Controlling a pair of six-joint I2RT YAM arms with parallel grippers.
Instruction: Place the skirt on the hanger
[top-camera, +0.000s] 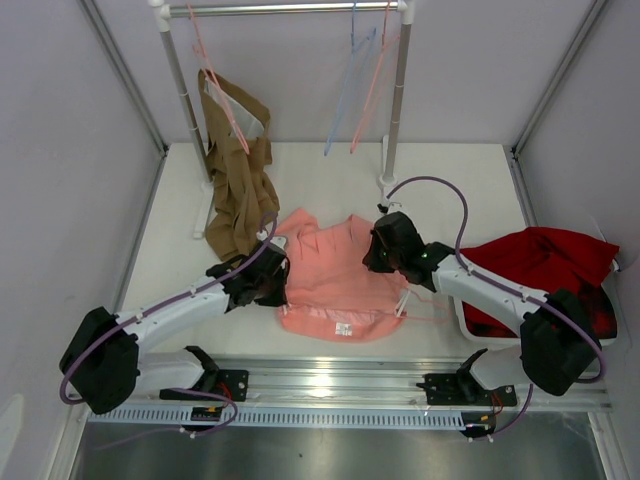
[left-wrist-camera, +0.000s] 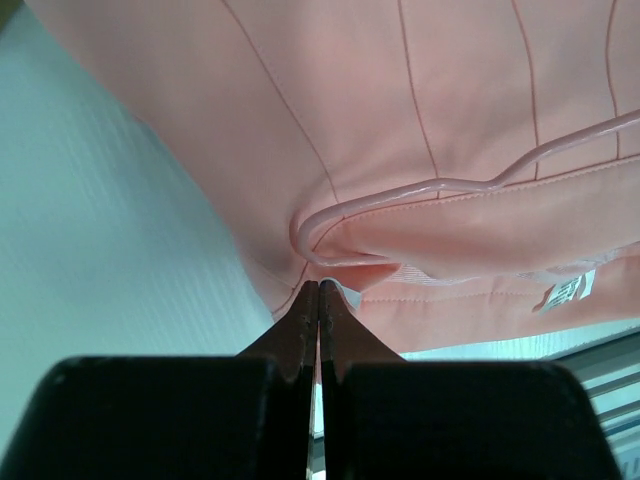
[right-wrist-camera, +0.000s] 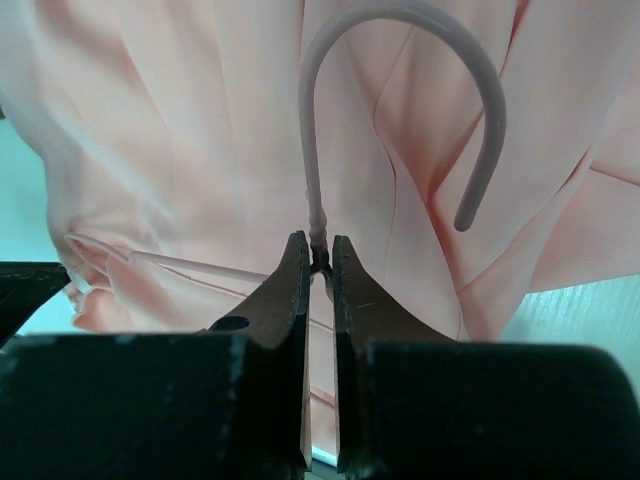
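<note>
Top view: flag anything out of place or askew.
The brown garment on the rack hangs lopsided, its end pooling on the table. The red cloth lies heaped at the right edge.

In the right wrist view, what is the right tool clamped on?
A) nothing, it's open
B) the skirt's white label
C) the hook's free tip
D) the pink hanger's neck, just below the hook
D: the right tool pinches the thin neck of the hanger just under its hook, with the skirt behind.
</note>
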